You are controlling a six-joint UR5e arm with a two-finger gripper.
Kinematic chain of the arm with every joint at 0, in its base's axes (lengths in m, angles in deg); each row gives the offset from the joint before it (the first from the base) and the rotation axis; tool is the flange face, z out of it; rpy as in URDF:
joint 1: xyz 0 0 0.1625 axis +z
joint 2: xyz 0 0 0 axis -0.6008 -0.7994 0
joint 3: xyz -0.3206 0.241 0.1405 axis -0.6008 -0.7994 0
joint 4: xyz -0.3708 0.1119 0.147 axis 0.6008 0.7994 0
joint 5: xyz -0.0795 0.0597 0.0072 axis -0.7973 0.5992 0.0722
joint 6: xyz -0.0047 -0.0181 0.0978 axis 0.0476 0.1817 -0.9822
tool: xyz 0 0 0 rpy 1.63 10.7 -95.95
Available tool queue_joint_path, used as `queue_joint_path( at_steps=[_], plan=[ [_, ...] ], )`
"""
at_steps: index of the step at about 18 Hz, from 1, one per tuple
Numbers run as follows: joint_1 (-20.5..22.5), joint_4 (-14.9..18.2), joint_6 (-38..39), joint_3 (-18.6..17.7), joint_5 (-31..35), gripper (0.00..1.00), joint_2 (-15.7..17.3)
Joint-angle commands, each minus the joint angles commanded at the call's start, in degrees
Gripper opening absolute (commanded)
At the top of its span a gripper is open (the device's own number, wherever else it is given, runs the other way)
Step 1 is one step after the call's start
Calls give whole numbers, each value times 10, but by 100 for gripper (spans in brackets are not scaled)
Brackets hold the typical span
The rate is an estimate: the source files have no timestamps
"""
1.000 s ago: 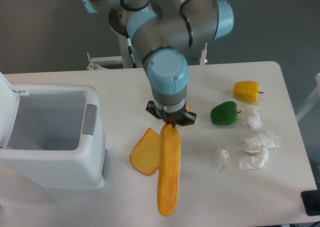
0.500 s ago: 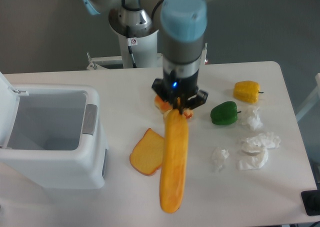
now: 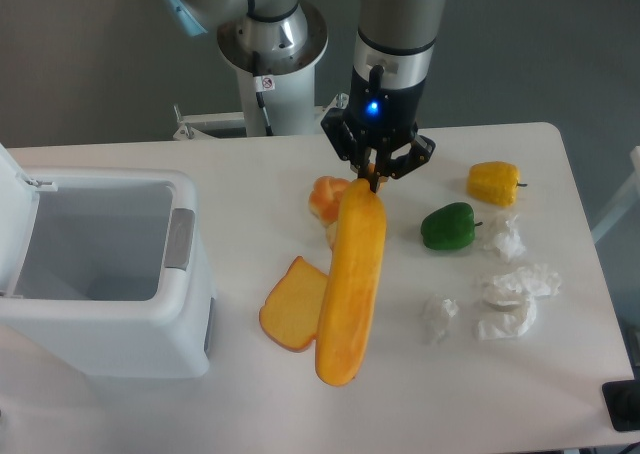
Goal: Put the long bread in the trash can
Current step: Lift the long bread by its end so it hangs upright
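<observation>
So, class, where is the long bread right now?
Mid-frame, the long bread hangs from the gripper, its lower end over the toast slice, right of the open trash can.

gripper [image 3: 377, 182] risen, shifted back-right; long bread [image 3: 352, 282] lifted; bread roll [image 3: 328, 199] uncovered

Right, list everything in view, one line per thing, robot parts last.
long bread: one, orange-yellow, hanging from the gripper over the table
trash can: one, white, lid open, left side of the table
toast slice: one, orange, flat beside the long bread's lower half
bread roll: one, orange, behind the long bread's upper end
green pepper: one, right of centre
yellow pepper: one, far right
crumpled paper: several white wads, right side
table: one, white
gripper: one, black, shut on the long bread's top end
</observation>
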Motion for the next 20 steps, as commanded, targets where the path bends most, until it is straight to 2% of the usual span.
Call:
queue_joint_path(
  at_steps=[18, 20],
  plan=[
    [-4, 4, 4, 4, 5, 1, 1],
    [-4, 4, 4, 4, 5, 1, 9]
  ],
)
